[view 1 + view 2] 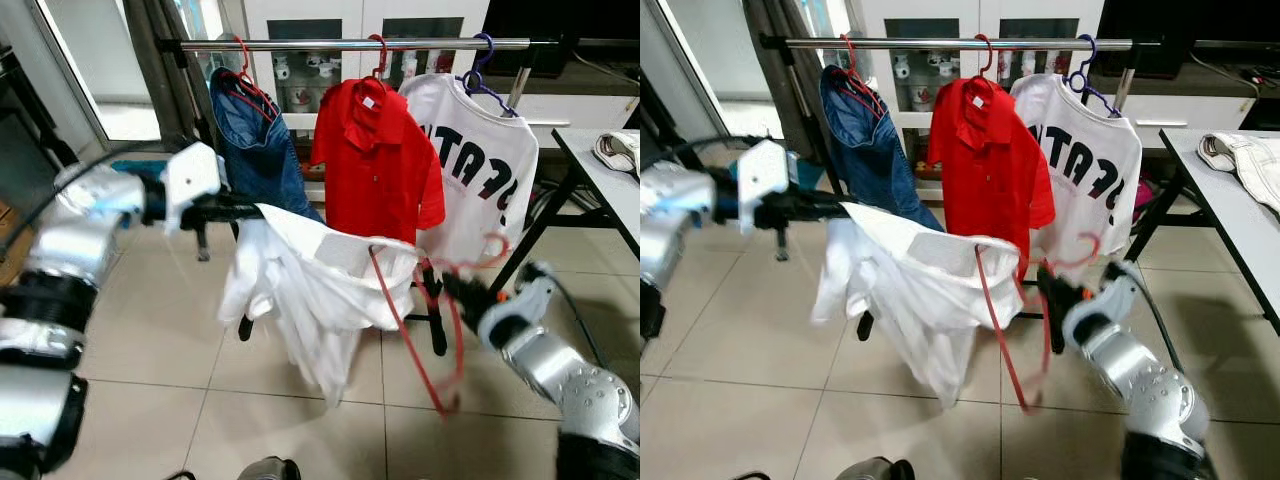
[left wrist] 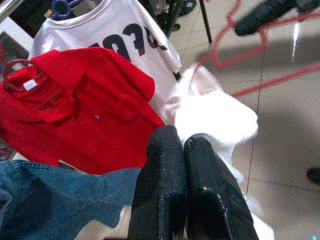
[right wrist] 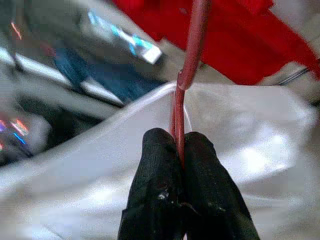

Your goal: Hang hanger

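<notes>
Both hands are clamped: right hand [image 1: 452,285] on red hanger [image 1: 400,330], left hand [image 1: 250,211] on white shirt [image 1: 310,290].

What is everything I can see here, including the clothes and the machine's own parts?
Clothes rail: one, silver, across the top.
Denim garment: one, blue, on the rail at the robot's left, on a red hanger.
Polo shirt: one, red, mid rail, on a red hanger.
Printed T-shirt: one, white with dark letters, on a purple hanger, right of the polo.
White shirt: one, held up before the rail.
Red hanger: one, partly inside the white shirt.
Table: one, white, at the robot's right, pale cloth on it.
Left gripper: black jaws shut on the white shirt.
Right gripper: black jaws shut on the red hanger.
</notes>
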Controlling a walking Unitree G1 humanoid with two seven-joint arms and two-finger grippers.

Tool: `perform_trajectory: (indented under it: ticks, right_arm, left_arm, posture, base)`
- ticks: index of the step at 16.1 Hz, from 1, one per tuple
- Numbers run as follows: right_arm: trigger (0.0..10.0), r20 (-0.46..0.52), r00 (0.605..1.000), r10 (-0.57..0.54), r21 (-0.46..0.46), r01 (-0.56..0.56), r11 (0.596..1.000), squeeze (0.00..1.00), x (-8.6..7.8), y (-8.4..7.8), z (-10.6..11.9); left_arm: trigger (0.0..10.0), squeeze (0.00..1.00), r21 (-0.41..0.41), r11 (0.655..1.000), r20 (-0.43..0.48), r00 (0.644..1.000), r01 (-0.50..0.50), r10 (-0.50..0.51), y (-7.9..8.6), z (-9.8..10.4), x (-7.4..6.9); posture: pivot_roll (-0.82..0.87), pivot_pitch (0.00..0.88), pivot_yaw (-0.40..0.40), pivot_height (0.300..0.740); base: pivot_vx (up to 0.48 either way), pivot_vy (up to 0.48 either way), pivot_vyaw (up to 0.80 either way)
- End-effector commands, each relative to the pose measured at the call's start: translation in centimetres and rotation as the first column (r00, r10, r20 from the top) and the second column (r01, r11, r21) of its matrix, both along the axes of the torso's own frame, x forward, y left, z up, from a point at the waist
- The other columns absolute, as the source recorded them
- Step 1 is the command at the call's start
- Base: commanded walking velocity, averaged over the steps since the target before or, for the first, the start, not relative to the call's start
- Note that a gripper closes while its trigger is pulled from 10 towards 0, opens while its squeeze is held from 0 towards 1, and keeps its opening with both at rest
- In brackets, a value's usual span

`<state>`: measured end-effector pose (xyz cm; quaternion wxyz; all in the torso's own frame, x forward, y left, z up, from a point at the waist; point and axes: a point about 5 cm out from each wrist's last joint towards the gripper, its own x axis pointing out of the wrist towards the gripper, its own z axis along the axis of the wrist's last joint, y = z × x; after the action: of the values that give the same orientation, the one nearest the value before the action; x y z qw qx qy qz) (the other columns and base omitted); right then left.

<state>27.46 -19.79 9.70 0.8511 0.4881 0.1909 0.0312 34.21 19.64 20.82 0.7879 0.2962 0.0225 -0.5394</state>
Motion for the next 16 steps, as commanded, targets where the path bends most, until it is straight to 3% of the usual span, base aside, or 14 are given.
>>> perform_trajectory:
  ticks: [1, 3, 5, 7, 9, 10, 11, 12, 16]
  right_arm:
    - [10.0, 0.049, 0.996, -0.077, 0.083, 0.073, 0.994, 0.0, 0.7, 0.0, 1.8]
    - [10.0, 0.081, 0.973, -0.218, 0.26, 0.19, 0.947, 0.0, 2.2, 0.6, 4.2]
    - [10.0, 0.127, 0.958, -0.255, 0.288, 0.211, 0.934, 0.0, 3.1, 1.8, 5.6]
    - [10.0, 0.109, 0.953, -0.282, 0.303, 0.239, 0.923, 0.0, 3.6, 2.4, 5.6]
    - [10.0, 0.081, 0.957, -0.279, 0.236, 0.253, 0.938, 0.0, 4.2, 3.1, 5.6]
    - [10.0, 0.153, 0.951, -0.27, 0.073, 0.262, 0.962, 0.0, 5.1, 3.2, 6.4]
    - [10.0, 0.171, 0.95, -0.261, 0.03, 0.26, 0.965, 0.0, 5.3, 3.2, 6.6]
    - [10.0, 0.181, 0.944, -0.277, -0.003, 0.282, 0.959, 0.0, 5.7, 3.0, 6.6]
    - [10.0, 0.175, 0.908, -0.38, 0.006, 0.385, 0.923, 0.0, 7.3, 2.4, 7.1]
  left_arm:
    - [0.0, 0.0, -0.002, 1.0, 0.029, 0.999, -0.013, 0.013, -0.3, -0.2, -0.1]
    - [0.0, 0.0, -0.046, 0.999, 0.019, 1.0, 0.018, -0.017, -2.3, -3.0, -1.3]
    - [0.0, 0.0, -0.119, 0.992, 0.03, 0.999, 0.048, -0.045, -4.5, -4.5, -2.2]
    - [0.0, 0.0, -0.2, 0.979, 0.051, 0.998, 0.049, -0.04, -5.6, -4.4, -2.4]
    - [0.0, 0.0, -0.24, 0.97, 0.092, 0.996, 0.043, -0.021, -6.1, -4.1, -2.6]
    - [0.0, 0.0, -0.267, 0.962, 0.11, 0.994, 0.055, -0.027, -6.3, -4.0, -3.4]
    - [0.0, 0.0, -0.277, 0.959, 0.109, 0.994, 0.061, -0.031, -6.4, -4.0, -3.6]
    - [0.0, 0.0, -0.303, 0.95, 0.083, 0.995, 0.073, -0.05, -6.5, -4.1, -4.2]
    - [0.0, 0.0, -0.268, 0.954, -0.052, 0.987, 0.135, -0.155, -6.9, -5.7, -6.2]
  posture:
    - [-0.12, 0.0, 0.076, 0.74]
    - [-0.12, 0.0, 0.079, 0.74]
    - [-0.12, 0.0, 0.081, 0.74]
    - [-0.12, 0.0, 0.08, 0.74]
    - [-0.11, 0.0, 0.081, 0.74]
    - [-0.11, 0.0, 0.086, 0.74]
    - [-0.11, 0.0, 0.086, 0.74]
    - [-0.11, 0.0, 0.087, 0.74]
    - [-0.09, 0.0, 0.075, 0.74]
  base:
    - [0.0, 0.0, 0.0]
    - [0.0, 0.0, 0.0]
    - [0.0, 0.0, 0.0]
    - [0.0, 0.0, 0.0]
    - [0.0, 0.0, 0.0]
    - [0.0, 0.0, 0.0]
    - [0.0, 0.0, 0.0]
    - [0.0, 0.0, 0.0]
    - [0.0, 0.0, 0.0]
